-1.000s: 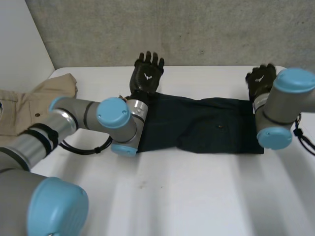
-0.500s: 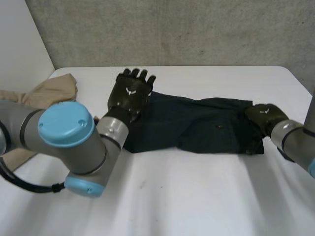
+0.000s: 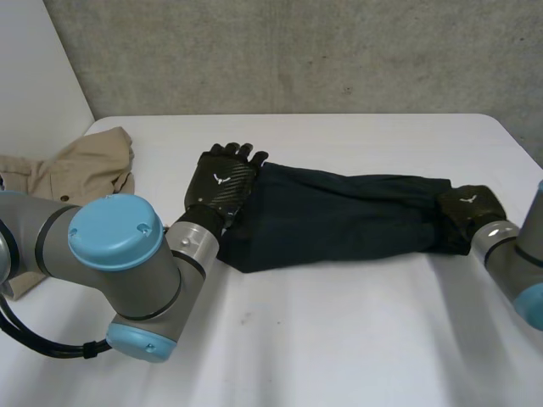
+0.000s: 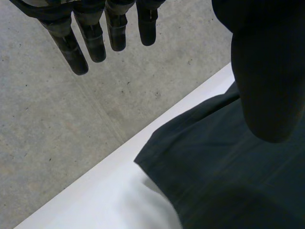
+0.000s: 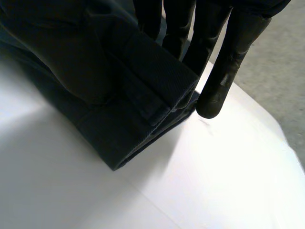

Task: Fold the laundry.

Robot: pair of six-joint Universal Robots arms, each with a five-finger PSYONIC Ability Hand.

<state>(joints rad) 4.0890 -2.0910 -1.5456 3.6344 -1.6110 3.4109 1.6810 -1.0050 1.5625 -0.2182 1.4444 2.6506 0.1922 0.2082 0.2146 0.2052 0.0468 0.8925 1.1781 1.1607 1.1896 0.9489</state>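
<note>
Crosswise on white table: dark navy folded cloth garment, lying flat as one long band. Waistband end in right hand, cloth pinched between thumb and fingers, one finger straight beside the cloth edge. Opposite end just under left hand; fingers straight, gripping nothing, thumb over cloth. Well apart, beyond left hand near table edge: crumpled tan cloth garment.
</note>
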